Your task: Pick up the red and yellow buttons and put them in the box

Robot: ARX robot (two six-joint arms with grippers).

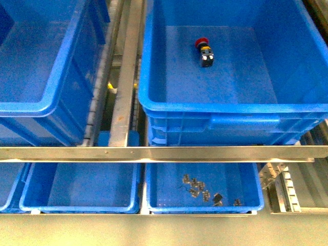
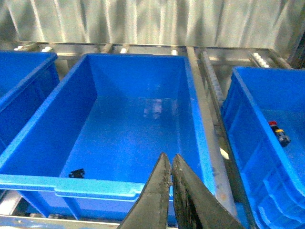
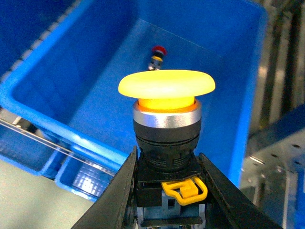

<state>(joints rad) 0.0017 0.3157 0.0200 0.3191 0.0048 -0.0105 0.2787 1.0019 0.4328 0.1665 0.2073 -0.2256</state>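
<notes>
1. Metal racking carries the deep blue box (image 1: 241, 105).
2. Right end effector (image 3: 167, 191) clamps the yellow button (image 3: 167, 88) above the box; its base is cut off.
3. Left end effector (image 2: 170, 183) is clenched, empty.
4. Red button (image 1: 204, 51) lies on the box floor.

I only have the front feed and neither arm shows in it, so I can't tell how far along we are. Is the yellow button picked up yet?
Observer: Yes. The right pincer is shut on the yellow button, cap up.
Operator: Where is it relative to the box?
Observer: The right wrist view looks into the box, with the red button lying on its floor beyond the yellow cap.
Operator: And the left arm?
Observer: The left pincer is shut and empty, over the near rim of the neighbouring crate.
Operator: Anything in that crate?
Observer: One small dark piece near its front wall.
</notes>
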